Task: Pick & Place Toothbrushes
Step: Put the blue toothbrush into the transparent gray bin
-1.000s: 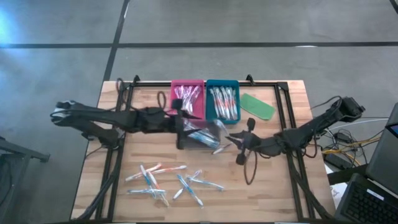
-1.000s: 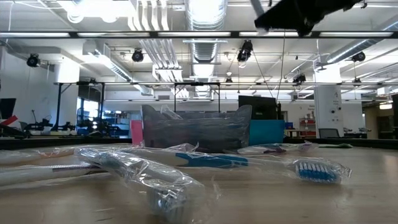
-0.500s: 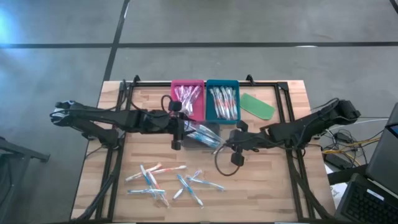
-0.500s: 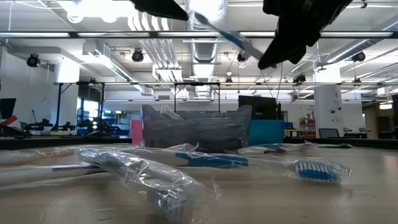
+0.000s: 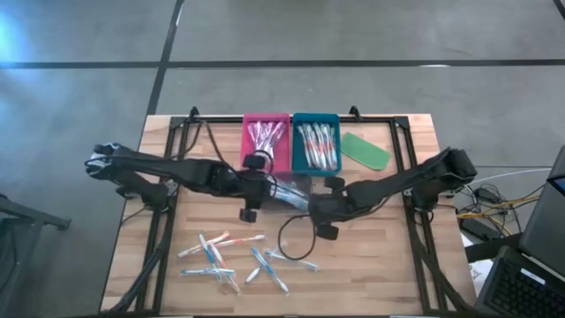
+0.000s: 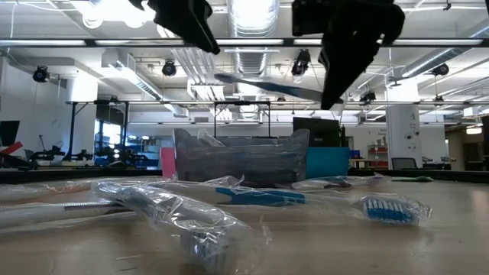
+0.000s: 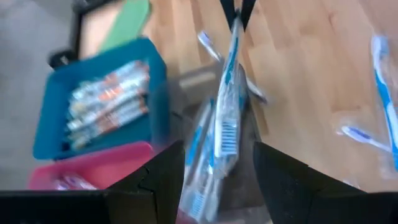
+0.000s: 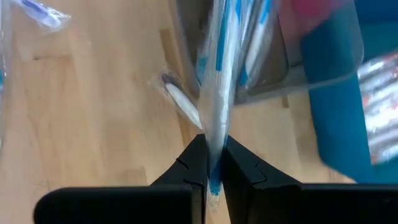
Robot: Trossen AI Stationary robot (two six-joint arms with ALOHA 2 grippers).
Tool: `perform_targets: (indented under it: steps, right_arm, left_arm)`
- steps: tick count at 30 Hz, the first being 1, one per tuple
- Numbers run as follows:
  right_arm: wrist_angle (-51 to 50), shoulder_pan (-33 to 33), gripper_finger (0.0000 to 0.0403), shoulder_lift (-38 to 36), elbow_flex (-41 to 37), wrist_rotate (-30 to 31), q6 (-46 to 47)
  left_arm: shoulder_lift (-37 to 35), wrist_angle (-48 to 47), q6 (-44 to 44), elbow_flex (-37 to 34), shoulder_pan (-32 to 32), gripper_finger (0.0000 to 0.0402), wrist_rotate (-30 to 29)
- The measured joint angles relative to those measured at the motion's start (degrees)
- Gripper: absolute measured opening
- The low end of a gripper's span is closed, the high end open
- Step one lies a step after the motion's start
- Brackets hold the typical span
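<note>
Spanning a grey-floored hall, the wooden table (image 5: 402, 265) carries a clear tray (image 5: 287, 194); above it the right gripper (image 8: 212, 163) pinches a wrapped toothbrush (image 8: 219, 93), the left gripper (image 7: 215, 171) partly open beside it, loose toothbrushes (image 5: 238, 259) nearby.

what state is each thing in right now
right end effector: shut on a wrapped toothbrush, held in the air over the clear tray
left end effector: open, at the brush's other end
clear tray: holds a few brushes
pink tray: holds brushes
teal tray: holds brushes
loose toothbrushes: lying scattered on the table
green piece: lying flat beside the teal tray
</note>
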Motion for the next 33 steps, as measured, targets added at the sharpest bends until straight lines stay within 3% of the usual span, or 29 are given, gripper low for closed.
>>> perform_targets:
  steps: [9,22,28,33]
  right_arm:
    - [-1.6,0.2,0.002,3.7,6.08,-0.26,-4.2]
    - [-0.23,-0.04,0.002,3.2,6.67,0.53,-5.6]
    - [0.1,-0.11,0.002,3.2,6.65,0.68,-5.93]
    - [0.09,-0.17,0.002,3.2,6.65,0.92,-5.9]
  left_arm:
    - [8.4,-9.02,-2.62,5.88,-0.2,0.0193,0.06]
    - [13.16,-8.64,-1.87,8.48,-0.12,0.0177,1.3]
    - [13.25,-7.78,-0.62,8.48,-0.12,0.0146,-0.41]
    - [13.05,-7.69,-0.56,8.7,-0.12,0.0087,-1.54]
